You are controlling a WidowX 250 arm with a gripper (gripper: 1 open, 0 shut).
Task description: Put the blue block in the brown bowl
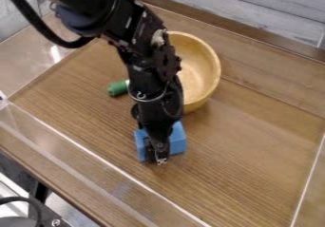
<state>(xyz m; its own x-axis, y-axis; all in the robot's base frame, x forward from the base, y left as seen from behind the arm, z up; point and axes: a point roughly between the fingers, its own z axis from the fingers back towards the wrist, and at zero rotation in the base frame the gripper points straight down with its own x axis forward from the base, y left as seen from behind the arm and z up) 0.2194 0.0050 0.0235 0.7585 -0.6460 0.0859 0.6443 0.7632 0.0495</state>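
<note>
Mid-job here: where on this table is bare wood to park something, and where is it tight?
Bare wood: the wide patch right of the blue block toward the table's right edge, and the near-left corner. Crowded: the middle strip, where the gripper is shut on the block, with the brown bowl and a small green piece just behind.

— Only one view: high up, off one corner of the wooden table (254,164), facing down at an angle.

— Fairly near; table edges cut by the frame, arm (121,27) entering from upper left. No second view to share with.
</note>
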